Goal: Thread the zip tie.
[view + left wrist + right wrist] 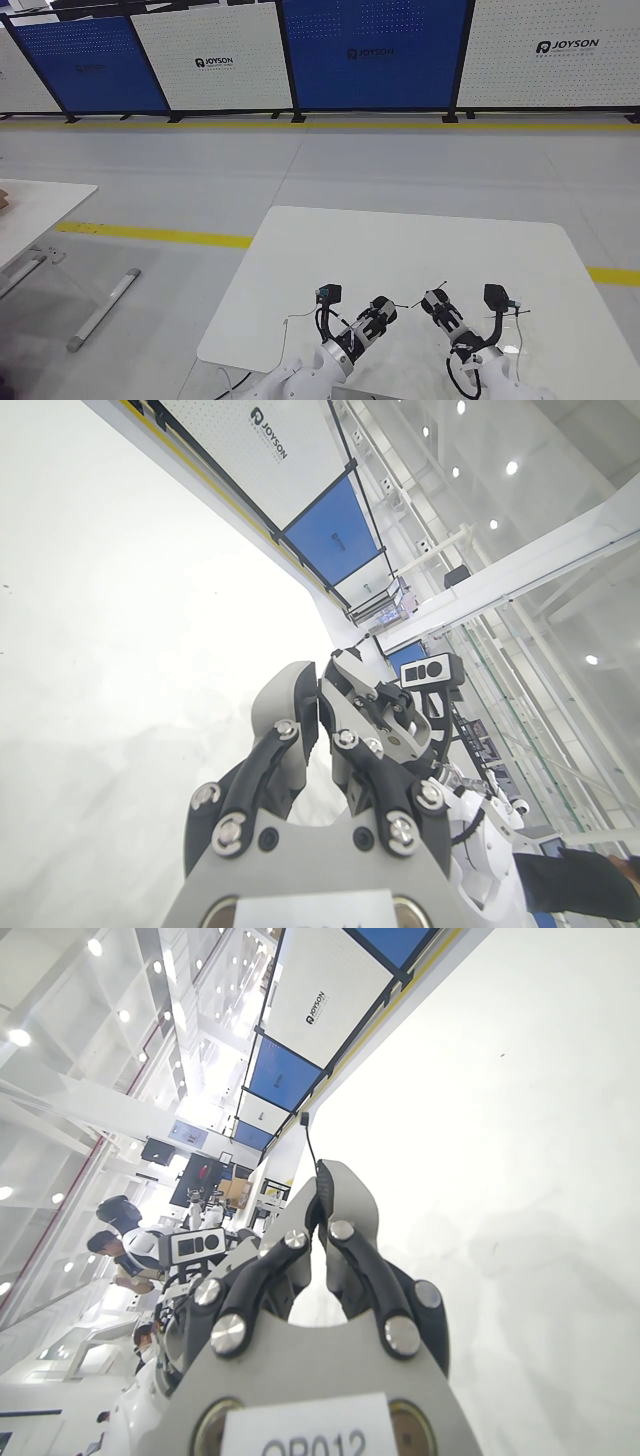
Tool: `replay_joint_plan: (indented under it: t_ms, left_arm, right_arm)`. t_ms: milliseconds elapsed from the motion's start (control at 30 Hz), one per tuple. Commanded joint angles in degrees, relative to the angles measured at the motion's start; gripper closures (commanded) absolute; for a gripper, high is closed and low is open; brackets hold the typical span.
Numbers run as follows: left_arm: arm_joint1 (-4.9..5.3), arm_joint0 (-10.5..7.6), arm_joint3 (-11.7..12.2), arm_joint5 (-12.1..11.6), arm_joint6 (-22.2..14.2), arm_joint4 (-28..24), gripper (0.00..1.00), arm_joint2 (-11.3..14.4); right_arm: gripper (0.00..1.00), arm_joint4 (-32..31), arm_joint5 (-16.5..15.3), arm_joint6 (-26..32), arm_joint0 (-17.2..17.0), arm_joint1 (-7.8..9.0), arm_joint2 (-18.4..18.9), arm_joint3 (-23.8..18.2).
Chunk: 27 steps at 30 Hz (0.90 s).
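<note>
Black zip tie is clamped in the jaws of your right gripper. Jaws of your left gripper are pressed together.

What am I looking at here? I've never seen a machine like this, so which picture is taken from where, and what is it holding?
This is a robot with two arms, each ending in a two-fingered clamp called a gripper. The wide picture comes from a camera above the arms, looking down on a white table. Both arms show at its near edge, tips close together. The other two pictures come from cameras on the wrists, each looking along its own fingers.

The right gripper is shut on a thin black zip tie, whose small square head sticks out past the fingertips. The left gripper is shut too. From above, a separate thin dark line sticks out from each gripper, with a small gap between their ends, but I cannot tell whether the left one pinches its line.
</note>
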Motion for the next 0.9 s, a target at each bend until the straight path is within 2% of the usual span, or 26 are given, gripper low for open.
replay_joint_plan:
  t_ms: [0, 400, 667, 867]
  left_arm:
    - [0.00, 0.00, 0.00, 0.00, 0.00, 0.00, 1.00, 0.00]
    - [0.00, 0.00, 0.00, 0.00, 0.00, 0.00, 1.00, 0.00]
    - [0.00, 0.00, 0.00, 0.00, 0.00, 0.00, 1.00, 0.00]
    - [0.00, 0.00, 0.00, 0.00, 0.00, 0.00, 1.00, 0.00]
  right_arm:
    - [1.00, 0.00, 0.00, 0.00, 0.00, 0.00, 0.00, 0.00]
    - [1.00, -0.07, -0.20, -0.27, -0.05, -0.01, -0.06, -0.07]
    - [1.00, -0.55, -8.08, -6.84, -4.21, 0.13, 1.11, -0.87]
    - [1.00, 3.09, -10.36, -8.68, -3.52, -0.38, -0.65, 2.25]
